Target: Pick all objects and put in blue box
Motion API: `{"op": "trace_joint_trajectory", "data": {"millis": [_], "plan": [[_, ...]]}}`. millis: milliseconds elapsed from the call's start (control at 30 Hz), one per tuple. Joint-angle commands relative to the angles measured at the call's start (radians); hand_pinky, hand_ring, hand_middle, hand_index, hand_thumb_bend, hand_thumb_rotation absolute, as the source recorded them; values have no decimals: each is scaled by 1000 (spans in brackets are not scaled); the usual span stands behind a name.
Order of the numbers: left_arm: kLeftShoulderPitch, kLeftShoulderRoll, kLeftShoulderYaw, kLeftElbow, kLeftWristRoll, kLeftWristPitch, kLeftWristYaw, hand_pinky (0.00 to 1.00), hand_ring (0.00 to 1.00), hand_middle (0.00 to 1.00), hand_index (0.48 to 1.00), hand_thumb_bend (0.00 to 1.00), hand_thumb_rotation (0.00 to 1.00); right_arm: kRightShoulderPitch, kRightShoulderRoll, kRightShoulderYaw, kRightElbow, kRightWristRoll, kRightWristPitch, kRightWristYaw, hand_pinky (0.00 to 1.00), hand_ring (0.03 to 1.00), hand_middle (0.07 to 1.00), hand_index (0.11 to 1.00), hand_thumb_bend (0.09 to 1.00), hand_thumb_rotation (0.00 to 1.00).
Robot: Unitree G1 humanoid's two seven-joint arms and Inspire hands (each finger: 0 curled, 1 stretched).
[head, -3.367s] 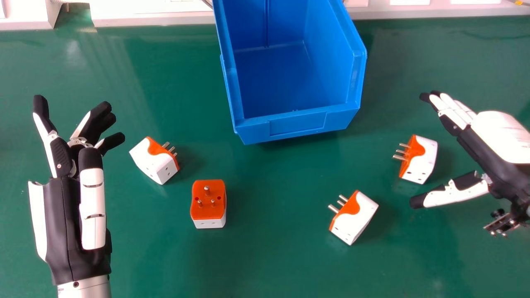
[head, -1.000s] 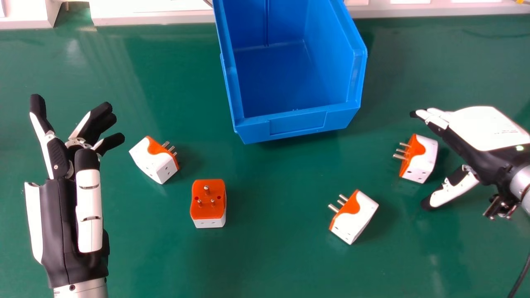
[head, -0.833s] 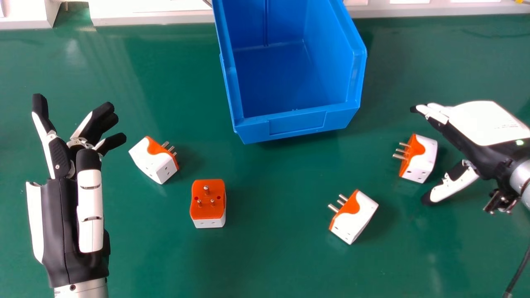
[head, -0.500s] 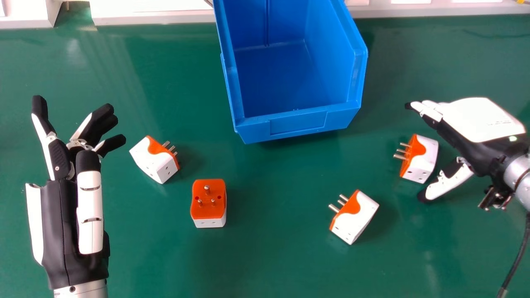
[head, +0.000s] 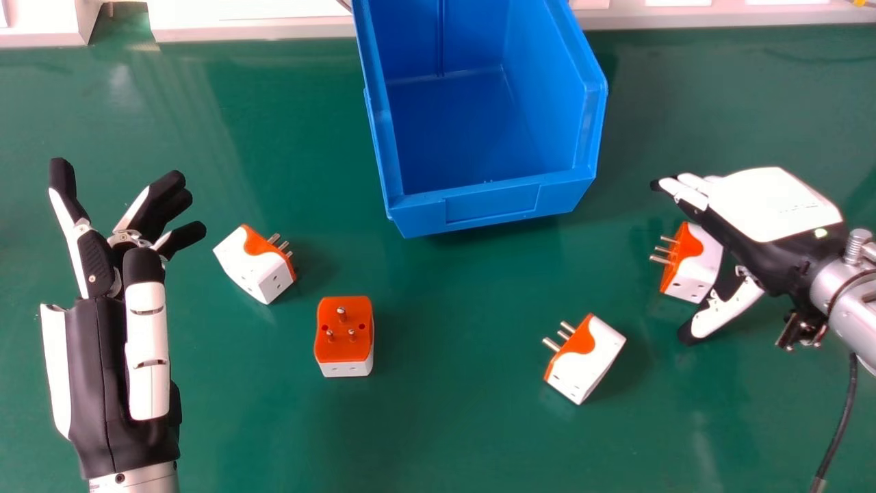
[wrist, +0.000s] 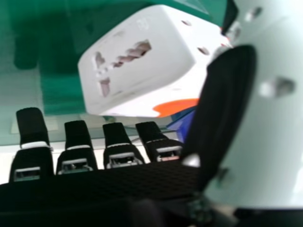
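Over the right side of the bench point(head: 445, 438), holding the right fingers point(head: 691, 195) open around a loose adapter.
Nearest, leaving one orange-and-white adapter point(head: 602, 356) on its side right of centre and a pins-up adapter point(head: 344, 349) left of centre. Slightly farther, spreading the right fingers wide from the thumb point(head: 725, 311), gripping nothing yet, astride the far-right adapter point(head: 701, 274); probably coming at its white body from opposite the pins, for a clean squeeze across the sides. At the left, holding the left fingers point(head: 164, 198) relaxed and empty beside the far-left adapter point(head: 250, 267), seemingly just waiting. Farthest, at centre, facing the blue box point(head: 493, 205) low side nearest, presumably for easy drops from either hand, with all four adapters outside.
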Motion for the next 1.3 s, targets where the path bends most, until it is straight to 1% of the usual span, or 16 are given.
{"op": "trace_joint_trajectory", "data": {"millis": [0,167,267,333,433,500,533,600,667,833,900,1000,1067,1100,1167,1267], "plan": [[2,2,-1,-18,6,-17,2,742,815,827,793,451,911,-27,0,4,13,-1,24,-11,752,891,928,929,1000,330],[-2,3,-1,-9,-2,-20,-1,743,815,828,793,451,911,-36,7,11,26,-1,31,-3,746,888,927,930,1000,318],[0,2,0,-10,-1,-20,0,743,815,828,793,452,911,-36,10,13,29,1,25,-7,743,874,918,922,1000,301],[2,0,-1,-18,1,-18,2,743,815,828,793,452,912,-35,9,14,30,1,18,-15,734,855,900,912,1000,262],[6,-1,-2,-24,3,-19,2,742,815,827,793,453,911,-34,8,22,29,-10,19,-37,671,796,856,884,1000,196],[7,2,-3,-23,-2,-19,-1,742,814,827,793,453,911,-36,6,33,29,-20,26,-61,630,765,838,872,1000,165],[7,3,-3,-21,-5,-18,-3,743,813,828,793,453,911,-36,7,35,30,-22,27,-71,594,737,823,856,1000,143],[5,3,-2,-14,-6,-20,-4,743,813,828,792,455,910,-35,8,35,32,-17,28,-88,550,692,794,824,995,98],[6,4,-2,-17,-4,-18,-4,743,813,828,792,456,910,-33,10,36,35,-12,28,-106,532,660,768,792,966,63],[9,7,-2,-21,-10,-15,-8,744,813,828,792,457,909,-30,14,30,40,-2,14,-134,505,573,656,678,914,5],[10,7,-1,-21,-8,-15,-7,743,813,828,792,457,909,-27,12,23,39,5,-2,-142,491,538,603,630,870,1],[14,6,-1,-31,-5,-10,-5,744,813,828,792,453,910,-25,10,18,40,11,-21,-156,463,485,542,578,824,0],[14,7,0,-32,-6,-8,-4,744,813,828,792,452,910,-23,9,19,40,10,-30,-173,447,463,484,537,623,0],[14,7,0,-32,-6,-8,-4,744,813,828,791,452,911,-23,8,21,41,8,-32,-182,437,456,473,525,576,0],[13,8,0,-29,-10,-8,-6,744,813,828,790,452,911,-23,8,23,44,4,-35,-193,429,456,476,505,540,0],[13,9,-3,-26,-18,-9,-12,744,814,828,791,452,911,-26,6,23,46,6,-38,-182,424,457,481,495,529,0]]}}
